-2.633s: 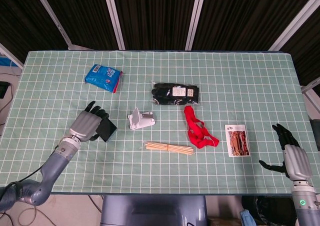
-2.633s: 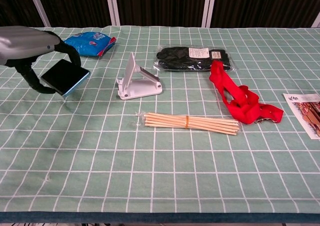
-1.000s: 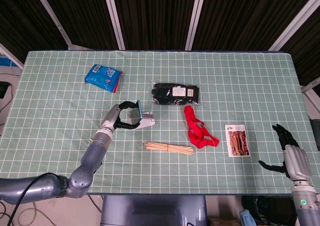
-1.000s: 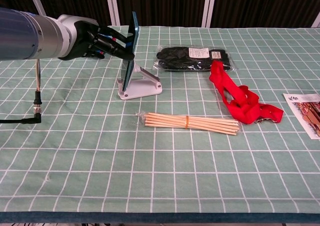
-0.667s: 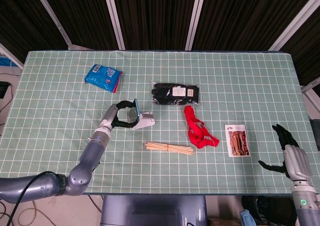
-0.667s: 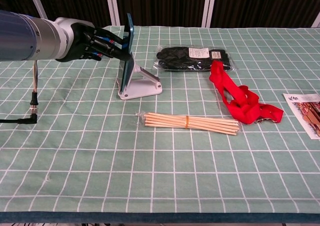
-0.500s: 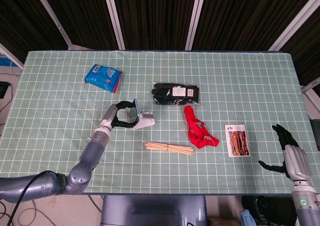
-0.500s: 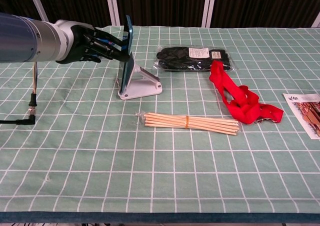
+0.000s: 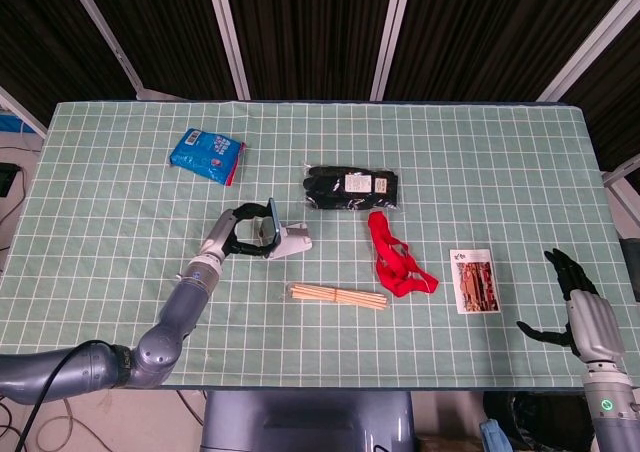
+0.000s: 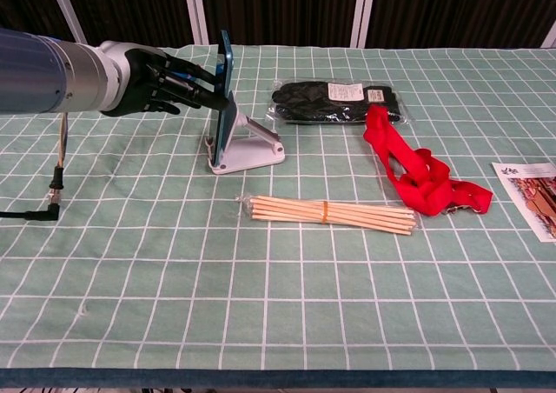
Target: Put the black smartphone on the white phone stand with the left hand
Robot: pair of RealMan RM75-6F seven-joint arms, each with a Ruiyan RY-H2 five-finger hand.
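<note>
Black smartphone (image 10: 225, 97) stands nearly upright, edge-on in the chest view, with its lower end down at the white phone stand (image 10: 252, 152); whether it sits fully in the stand's lip I cannot tell. The left hand (image 10: 152, 82) has its fingertips (image 10: 207, 87) closed on the phone's upper part from the left of the stand, gripping it; the head view shows the same hand (image 9: 237, 234) curled around the phone (image 9: 271, 221) just beside the stand (image 9: 291, 240).

In front of the stand, toward the near edge, lies a bundle of wooden sticks (image 10: 330, 213). Right of the stand is a red strap (image 10: 415, 171), and behind that a packet of black gloves (image 10: 337, 101). Far left behind the stand lies a blue snack bag (image 9: 206, 155). Well to the right of the stand lies a printed card (image 9: 474, 280). Everything rests on the green checked tablecloth (image 10: 174, 271).

The right hand (image 9: 577, 310) hangs over the cloth's right near corner, well apart from the stand, fingers spread and holding nothing.
</note>
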